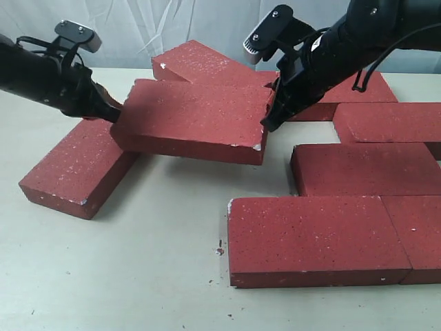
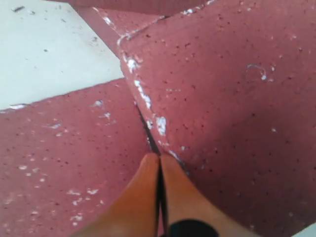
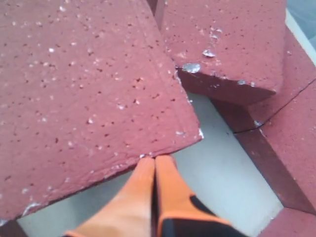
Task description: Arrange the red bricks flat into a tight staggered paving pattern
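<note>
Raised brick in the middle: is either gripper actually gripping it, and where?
Neither grips it. Both grippers are shut, pressing the raised brick end to end: left gripper, right gripper.

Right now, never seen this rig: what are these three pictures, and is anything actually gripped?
It is a two-armed robot at a pale tabletop. One picture comes from a camera off the arms; the other two come from cameras on each wrist, looking down past orange fingertips.

On the table lie dark red rectangular paving bricks with white flecks. Several lie flat in rows on the right. One raised brick is tilted, its left end in the air above another brick.

Nothing is gripped. The left gripper and the right gripper are both shut, and their closed tips press against opposite ends of the raised brick, apparently squeezing or nudging it between them.
</note>
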Controlling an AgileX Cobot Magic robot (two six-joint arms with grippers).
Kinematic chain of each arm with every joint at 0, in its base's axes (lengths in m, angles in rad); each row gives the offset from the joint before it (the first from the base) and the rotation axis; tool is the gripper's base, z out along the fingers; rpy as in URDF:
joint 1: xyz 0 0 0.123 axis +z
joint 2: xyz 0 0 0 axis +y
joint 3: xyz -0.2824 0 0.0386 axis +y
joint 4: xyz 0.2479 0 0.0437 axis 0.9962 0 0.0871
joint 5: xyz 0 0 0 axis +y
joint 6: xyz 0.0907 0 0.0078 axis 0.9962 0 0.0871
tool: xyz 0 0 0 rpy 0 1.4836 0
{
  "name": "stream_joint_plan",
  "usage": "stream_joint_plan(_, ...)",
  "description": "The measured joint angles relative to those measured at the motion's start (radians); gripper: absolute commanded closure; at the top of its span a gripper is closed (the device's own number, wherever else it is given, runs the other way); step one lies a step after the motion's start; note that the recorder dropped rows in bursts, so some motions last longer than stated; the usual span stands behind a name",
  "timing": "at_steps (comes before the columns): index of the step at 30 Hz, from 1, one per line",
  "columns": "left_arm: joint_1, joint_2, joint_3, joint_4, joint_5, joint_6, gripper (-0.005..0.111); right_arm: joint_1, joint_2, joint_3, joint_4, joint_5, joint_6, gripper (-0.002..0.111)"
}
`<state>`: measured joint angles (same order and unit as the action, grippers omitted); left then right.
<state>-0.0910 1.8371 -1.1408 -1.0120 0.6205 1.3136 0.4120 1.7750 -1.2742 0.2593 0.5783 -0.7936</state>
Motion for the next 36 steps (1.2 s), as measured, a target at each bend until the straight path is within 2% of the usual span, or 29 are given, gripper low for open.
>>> stream_joint_plan(7, -0.060, 0.033, 0.008, 0.053, 0.057, 0.002, 0.107, -0.005, 0.006, -0.001, -0.198, 0.061, 0.138, 0.108)
stream_joint_plan(12, -0.077, 0.041, 0.008, 0.082, 0.080, 0.002, 0.107, -0.011, 0.027, -0.001, -0.227, 0.100, 0.170, 0.108)
stream_joint_plan(18, -0.077, 0.069, 0.008, 0.103, -0.019, -0.020, 0.107, -0.011, 0.126, -0.001, -0.185, 0.014, 0.177, 0.108)
stream_joint_plan(25, -0.077, 0.071, 0.008, 0.159, -0.060, -0.069, 0.107, -0.010, 0.186, -0.001, -0.163, -0.075, 0.179, 0.108)
stream_joint_plan(32, -0.080, 0.071, 0.008, 0.207, -0.070, -0.133, 0.104, -0.006, 0.188, -0.001, -0.265, -0.100, 0.260, 0.108)
stream_joint_plan(36, -0.080, 0.071, 0.008, 0.208, -0.084, -0.147, 0.097, -0.004, 0.188, -0.002, -0.342, -0.072, 0.316, 0.098)
